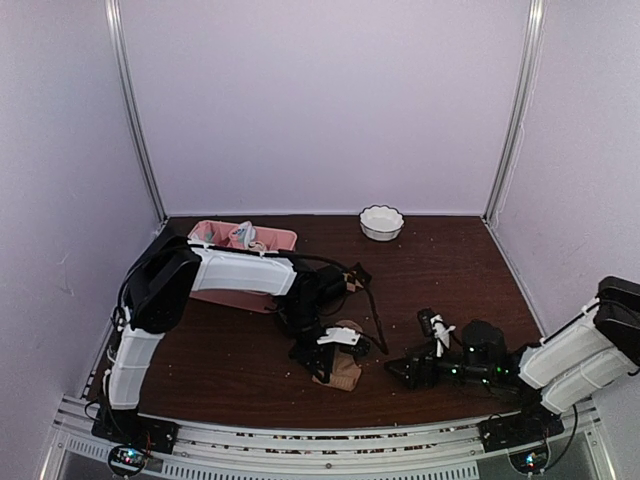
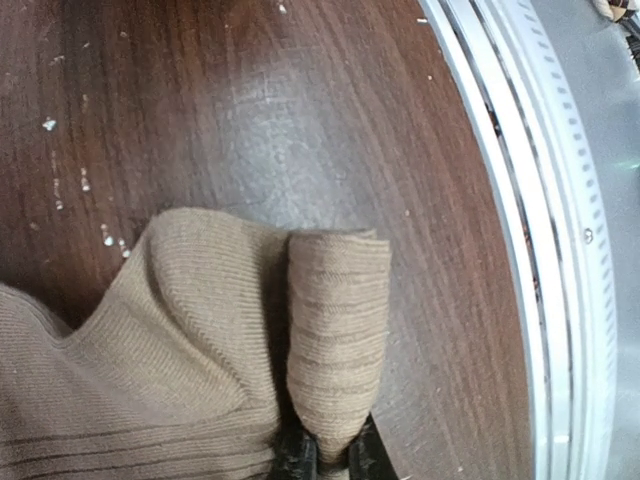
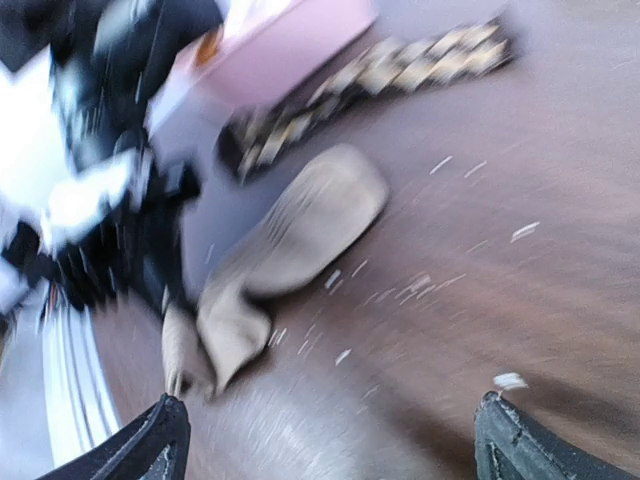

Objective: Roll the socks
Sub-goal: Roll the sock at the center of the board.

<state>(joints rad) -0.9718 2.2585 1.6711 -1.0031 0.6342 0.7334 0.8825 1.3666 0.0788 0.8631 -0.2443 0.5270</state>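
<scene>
Between the tips of the left pincer [image 2: 326,458] the tan sock [image 2: 190,330] sits clamped by its folded end, length running off sideways; the right pincer [image 1: 398,371] gapes wide nearby.

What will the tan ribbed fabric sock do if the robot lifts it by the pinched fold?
Probably droop: the tan ribbed fabric sock bends and creases softly where the left gripper pinches it. Likely light, being thin knit. Its ribs should resist slipping.

Soft, even light; shadows faint. Left wrist: tan sock [image 2: 200,330] weave sharp, pale glare on table [image 2: 270,110]. Right wrist: heavy motion blur throughout.
</scene>
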